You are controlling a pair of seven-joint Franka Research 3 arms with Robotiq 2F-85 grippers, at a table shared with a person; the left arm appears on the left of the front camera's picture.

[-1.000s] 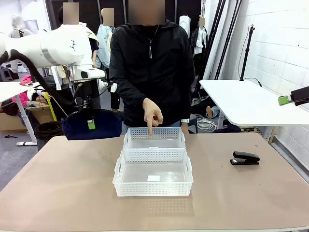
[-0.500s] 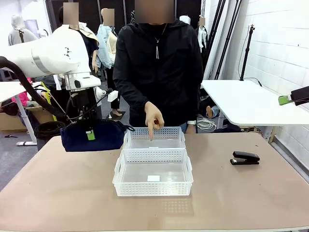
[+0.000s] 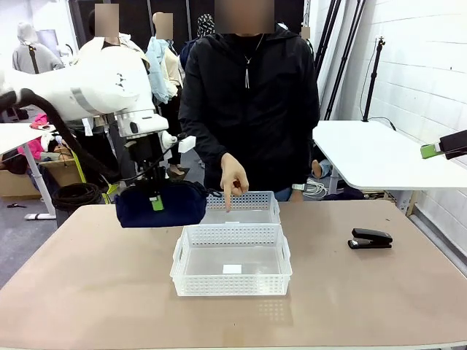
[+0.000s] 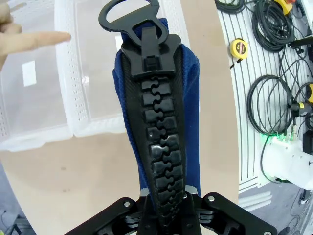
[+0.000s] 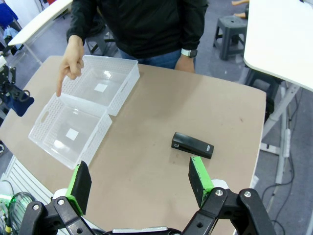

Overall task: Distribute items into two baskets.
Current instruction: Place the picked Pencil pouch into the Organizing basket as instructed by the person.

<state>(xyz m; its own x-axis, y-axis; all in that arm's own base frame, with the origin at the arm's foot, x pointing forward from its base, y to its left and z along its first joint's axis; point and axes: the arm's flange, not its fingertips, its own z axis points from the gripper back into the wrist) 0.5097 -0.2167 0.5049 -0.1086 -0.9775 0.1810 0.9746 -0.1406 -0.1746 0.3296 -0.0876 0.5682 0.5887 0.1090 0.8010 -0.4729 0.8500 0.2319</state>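
The left gripper (image 4: pixel 166 218), pressed together on the chunky black zipper (image 4: pixel 159 132) of a soft navy fabric pouch (image 4: pixel 191 93), holds the pouch directly beneath it. The left wrist view alone shows the zipper's interlocking moulded teeth and its ring-shaped pull (image 4: pixel 129 17). It also shows a yellow tape measure (image 4: pixel 238 47) among coiled cables (image 4: pixel 269 112) past the worktop's edge. From the front, the pouch (image 3: pixel 160 205) hangs against the end of the farther basket (image 3: pixel 244 198). The right gripper (image 5: pixel 142 178) stands spread and empty, its green pads (image 5: pixel 199 174) wide apart, high above the tan worktop (image 5: pixel 146 122). Just beyond it lies the boxy black stapler (image 5: pixel 192 145), well apart from both baskets. Farther off sit the nearer basket (image 5: pixel 46 125) and the farther one, touching; both are white, translucent and lattice-sided. Each has a small white label (image 5: pixel 72 133) with no legible print. A person's hand (image 5: pixel 71 56) points a finger down at the farther basket.
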